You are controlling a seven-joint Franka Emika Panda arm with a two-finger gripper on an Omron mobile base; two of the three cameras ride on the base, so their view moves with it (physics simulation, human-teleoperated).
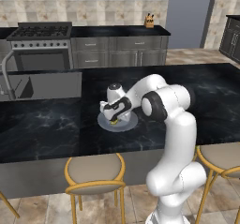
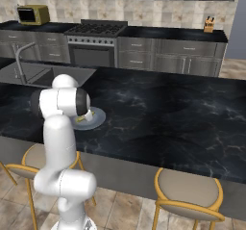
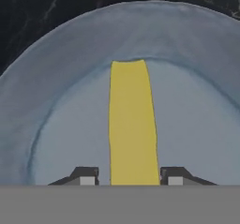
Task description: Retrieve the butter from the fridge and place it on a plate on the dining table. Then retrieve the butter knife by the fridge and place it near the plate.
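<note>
Two dark fingertips (image 3: 86, 176) of the end effector (image 3: 133, 177) stand spread at the lower edge of the hand frame, the butter (image 3: 132, 124) lying between them with small gaps each side; its near end is cut off. Beyond, the plate (image 3: 61, 78) rests on the bench (image 1: 47, 124); from the base views the arm hides most of the butter

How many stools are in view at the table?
3, counting both base views. One stool stands just left of the arm, a second to its right. A third shows as a leg at far left. More may be hidden.
</note>
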